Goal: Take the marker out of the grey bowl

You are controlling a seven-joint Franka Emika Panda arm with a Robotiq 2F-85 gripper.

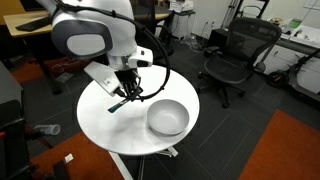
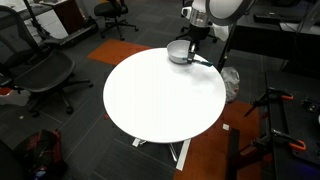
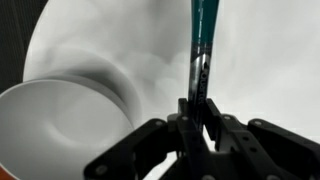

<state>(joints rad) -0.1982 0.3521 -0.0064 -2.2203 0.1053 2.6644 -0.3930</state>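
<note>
- Your hand (image 3: 197,105) fills the bottom of the wrist view. Its fingers (image 3: 214,115) are pressed tight onto the dark end of the marker (image 3: 203,40).
- From that grip the marker runs straight up the picture, with its teal-blue section farthest from the fingers, over the bare white counter (image 3: 270,80).
- To the left of the hand in this view you can see the grey bowl (image 3: 60,130). It sits beside the marker, not around it, so the marker is outside the bowl.
- In an exterior view the hand (image 1: 128,90) hangs over the round counter (image 1: 110,125) with the marker (image 1: 120,104) tilted. The marker's lower end points away from the bowl (image 1: 167,118), and you cannot tell whether that tip touches the surface.
- In an exterior view the bowl (image 2: 178,52) stands near the counter's far edge, just beside the hand (image 2: 193,45). The marker is visible there.
- Beyond the counter stands a black office chair (image 1: 235,55), well apart from it.
</note>
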